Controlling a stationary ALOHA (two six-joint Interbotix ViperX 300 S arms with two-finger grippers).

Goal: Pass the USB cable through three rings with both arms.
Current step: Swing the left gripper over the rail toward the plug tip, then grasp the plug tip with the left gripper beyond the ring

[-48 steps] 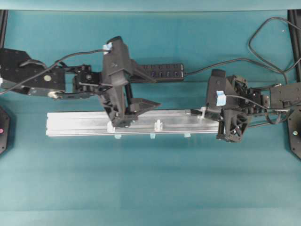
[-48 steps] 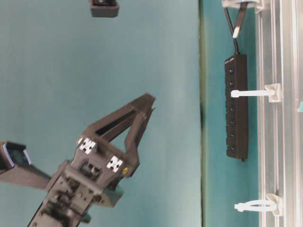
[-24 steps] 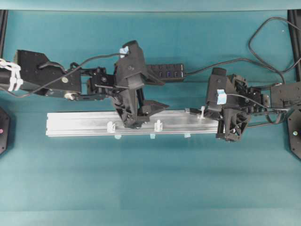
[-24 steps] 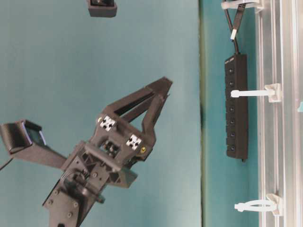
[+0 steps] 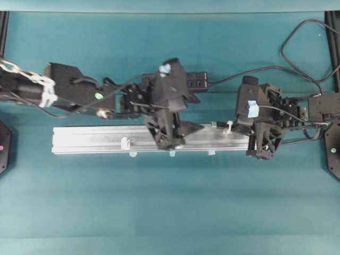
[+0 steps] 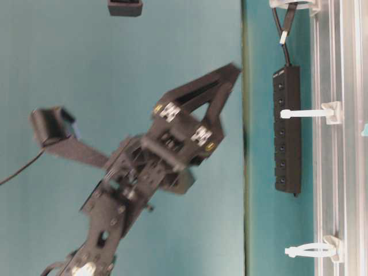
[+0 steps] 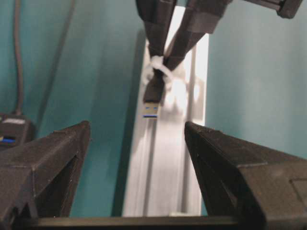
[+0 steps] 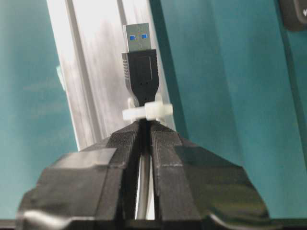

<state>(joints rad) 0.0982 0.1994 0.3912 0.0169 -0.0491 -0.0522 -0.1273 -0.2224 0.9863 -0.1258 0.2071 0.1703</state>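
A flat teal tabletop point(image 5: 170, 212), matte and felt-like, carries a long ribbed silver aluminium rail point(image 5: 90, 139) with small white translucent plastic loop clips point(image 5: 125, 143) standing along it. The black lattice-framed right gripper point(image 8: 144, 139), its wedge jaws pressed together, pinches the thin black USB cable point(image 8: 140, 72) just behind one clip, the silver-tipped plug poking through the loop. The left gripper point(image 7: 139, 158) hovers over the rail facing the plug, jaws spread wide. A black multi-port hub strip point(image 6: 287, 129) lies beside the rail.

Teal cloth tabletop point(image 5: 170, 202) w/ faint creases, even light; black frame posts point(image 5: 332, 32) at far corners, teal backdrop behind
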